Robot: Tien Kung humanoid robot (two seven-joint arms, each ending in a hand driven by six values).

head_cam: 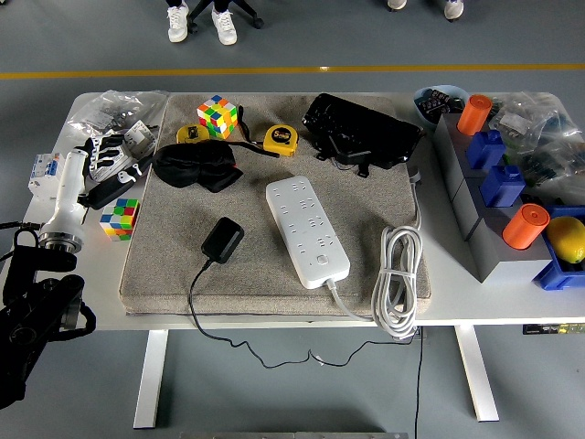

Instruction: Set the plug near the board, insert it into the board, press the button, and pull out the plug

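Here the plug [222,240] lies well right of the left robot hand [108,165], whose fingers are spread and empty.

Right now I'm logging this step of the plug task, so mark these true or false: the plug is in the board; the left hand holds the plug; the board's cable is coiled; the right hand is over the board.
1. The plug is in the board. False: it lies on the grey mat, left of the board.
2. The left hand holds the plug. False: it is empty at the table's left edge.
3. The board's white cable is coiled. True.
4. The right hand is over the board. False: it is not in view.
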